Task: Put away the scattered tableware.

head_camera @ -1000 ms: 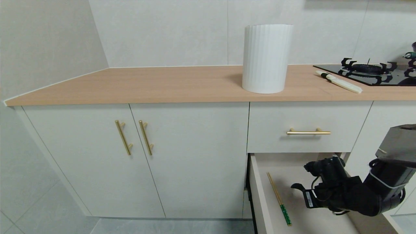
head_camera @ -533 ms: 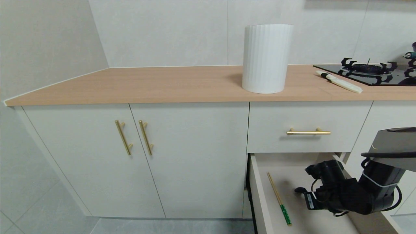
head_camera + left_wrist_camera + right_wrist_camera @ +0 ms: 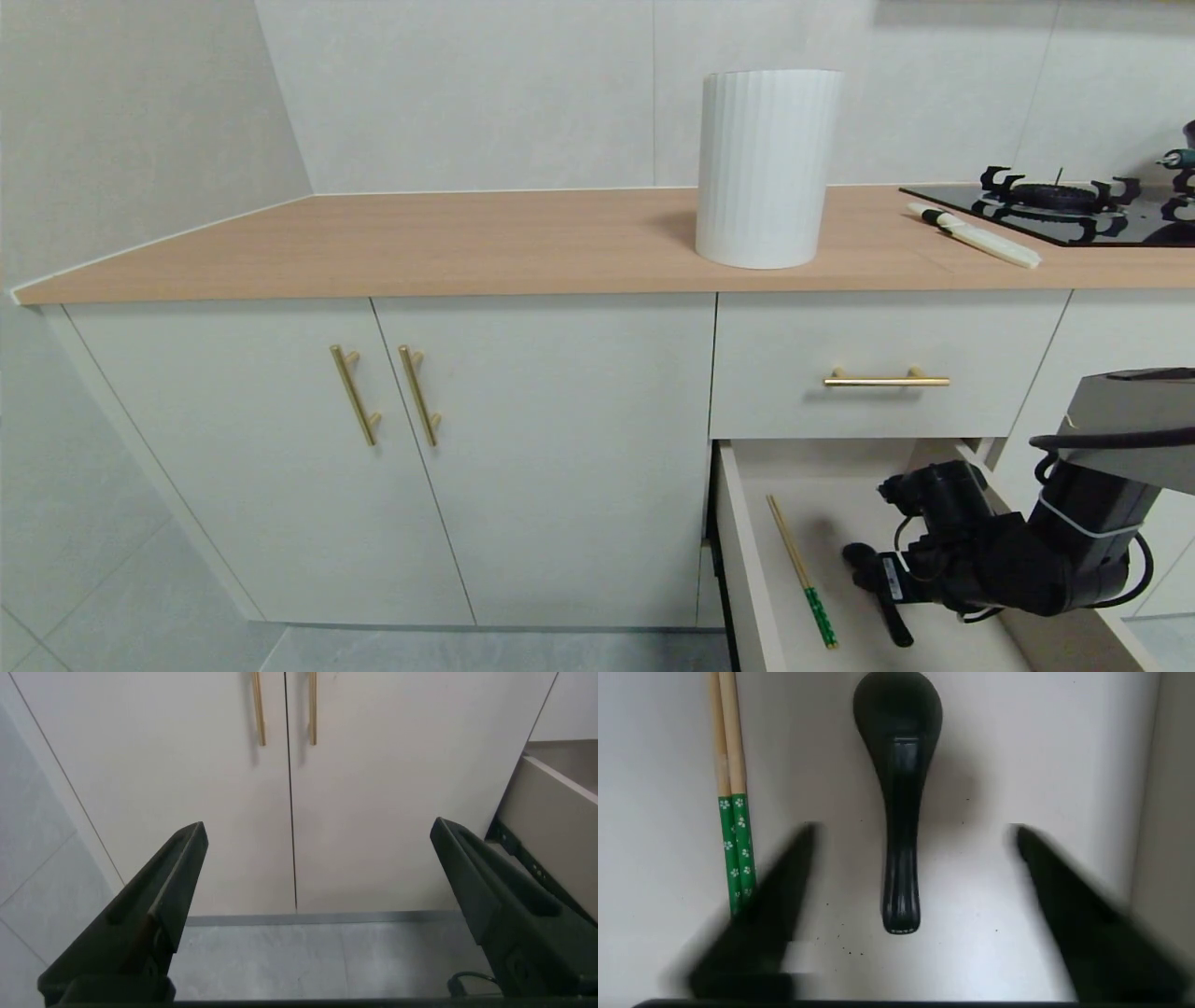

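Head view gives me the lower drawer (image 3: 739, 569) pulled open at the right, below a shut drawer (image 3: 794, 345). Inside the open one, a pair of chopsticks (image 3: 801, 571) with green ends lies near the left wall. A black soup spoon (image 3: 878, 597) lies flat on the drawer floor, just to the right of the chopsticks and apart from them. Its bowl points to the far side.

From the right wrist view, the right gripper (image 3: 912, 835) hangs low over the spoon (image 3: 898, 812). Its fingers (image 3: 757, 924) are spread wide, one on each side of the spoon, and they do not touch it. The chopsticks (image 3: 729, 793) are beside the left finger.

The left gripper (image 3: 318, 833) holds nothing, and its fingers (image 3: 140, 924) are also wide apart. It faces the two cabinet doors (image 3: 374, 793) at the left of the drawer.

On the wooden countertop (image 3: 467, 243) a white ribbed container (image 3: 766, 168) stands upright. To its right, a white stick-like utensil (image 3: 976, 235) lies just beside the gas stove (image 3: 1064, 201). What kind of utensil it is, I cannot tell.
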